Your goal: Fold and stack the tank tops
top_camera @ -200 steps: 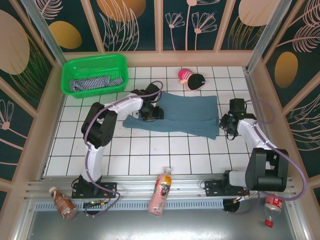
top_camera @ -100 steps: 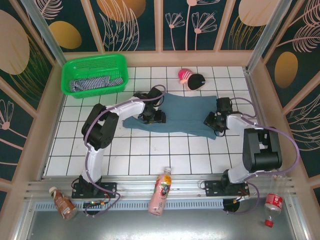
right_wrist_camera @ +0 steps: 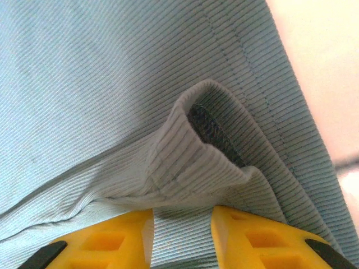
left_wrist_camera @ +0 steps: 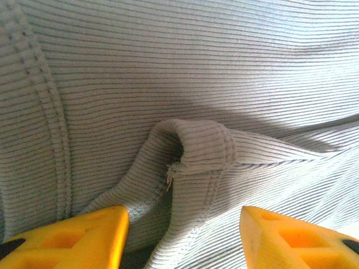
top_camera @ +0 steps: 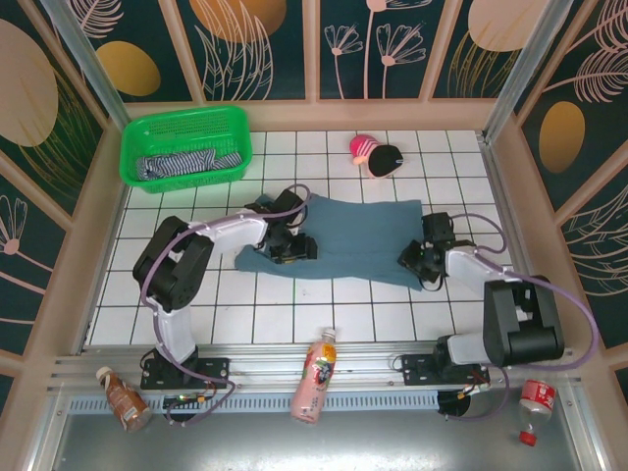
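Blue-grey tank top (top_camera: 363, 235): lies flat across the middle of the tiled table (top_camera: 294, 304). Its far edge is straight, its near edge wavy, and its left end stays wide, partly hidden by the left gripper.
Open room: bare tiles on every side of it, widest along the near edge and to the left.
Green basket (top_camera: 186, 128): far-left corner, well apart from the spread top.
Striped tank top (top_camera: 182, 162): bunched inside the basket.
Left gripper (top_camera: 291, 245) (left_wrist_camera: 182, 218): low over the top's left part. Its fingers are spread, with a curled hem loop just ahead of the gap and not pinched.
Right gripper (top_camera: 412, 257) (right_wrist_camera: 182, 221): at the near-right corner. Its fingers are close together around a raised hem fold; I cannot tell whether they pinch it.
Pink-and-black toy (top_camera: 376, 154): beyond the far edge, apart from the top.
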### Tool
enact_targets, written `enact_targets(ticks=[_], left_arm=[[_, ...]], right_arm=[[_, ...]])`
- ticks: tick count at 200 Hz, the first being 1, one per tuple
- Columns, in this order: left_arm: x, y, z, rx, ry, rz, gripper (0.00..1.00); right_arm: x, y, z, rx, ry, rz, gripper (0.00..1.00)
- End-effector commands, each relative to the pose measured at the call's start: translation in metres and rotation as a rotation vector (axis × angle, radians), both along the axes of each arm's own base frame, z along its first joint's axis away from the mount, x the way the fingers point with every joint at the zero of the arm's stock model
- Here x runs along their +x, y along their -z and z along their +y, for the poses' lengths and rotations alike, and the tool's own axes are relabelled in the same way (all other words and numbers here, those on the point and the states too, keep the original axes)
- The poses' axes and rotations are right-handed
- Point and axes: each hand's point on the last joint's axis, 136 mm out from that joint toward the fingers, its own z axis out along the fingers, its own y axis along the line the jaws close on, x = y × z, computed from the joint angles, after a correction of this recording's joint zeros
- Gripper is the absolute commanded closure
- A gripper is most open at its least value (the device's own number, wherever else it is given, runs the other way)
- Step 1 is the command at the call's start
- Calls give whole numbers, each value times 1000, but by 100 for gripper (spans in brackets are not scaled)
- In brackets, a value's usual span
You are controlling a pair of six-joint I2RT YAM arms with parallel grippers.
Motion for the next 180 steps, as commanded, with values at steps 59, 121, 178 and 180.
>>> enact_targets(ticks=[59,121,178,180], left_arm=[[-47,-13,15,109,-10,98,41],[55,-54,29,285,62,-142,37],[153,-37,1,188,130,-247,38],[155,-36,0,183,130,-247,38]], right_arm=[[-34,-26,-38,-122,89,90,60],[85,-87,-46,-228,-185,-323,41],[138,-62,-44,-202,-341,-339,40],[139,-60,-45,-202,-340,-334,40]])
